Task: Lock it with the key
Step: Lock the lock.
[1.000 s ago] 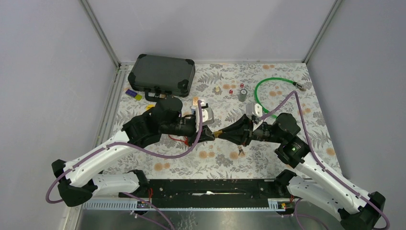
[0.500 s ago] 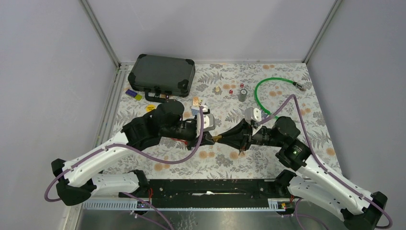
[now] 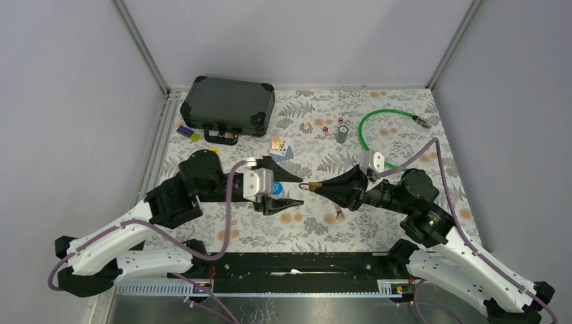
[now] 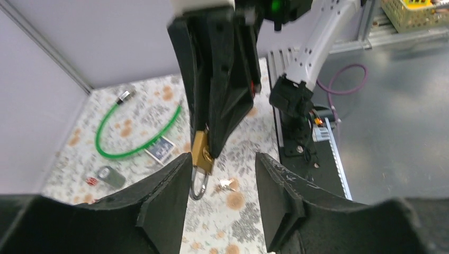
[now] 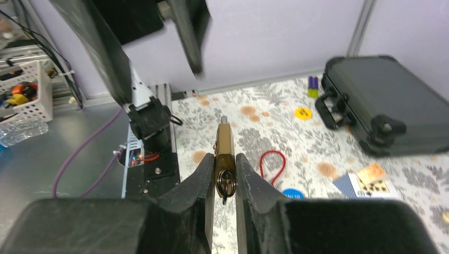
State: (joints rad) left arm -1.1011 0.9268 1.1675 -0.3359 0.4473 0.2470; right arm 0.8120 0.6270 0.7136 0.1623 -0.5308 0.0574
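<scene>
The right gripper (image 3: 318, 188) is holding a brass padlock (image 5: 224, 144) above the counter (image 3: 405, 101). Its 2 fingers are standing narrow and are pressing on the 2 flat sides of the lock body. The body is sticking out past the fingertips, and in the left wrist view the steel shackle (image 4: 197, 185) is hanging from the free end of it. A dark ring is showing at the end of the body that sits between the fingers; it is too small to tell what it is.

The left gripper (image 3: 299, 190) is facing the right one, and its jaws are standing wide with nothing between them. The padlock is lying just in front of this opening, nearer to the finger that shows on the left in the left wrist view. I cannot tell whether the shackle is touching that finger.

A small silver piece (image 3: 339, 214) is lying on the counter under the right gripper; I cannot tell whether it is the key.
</scene>
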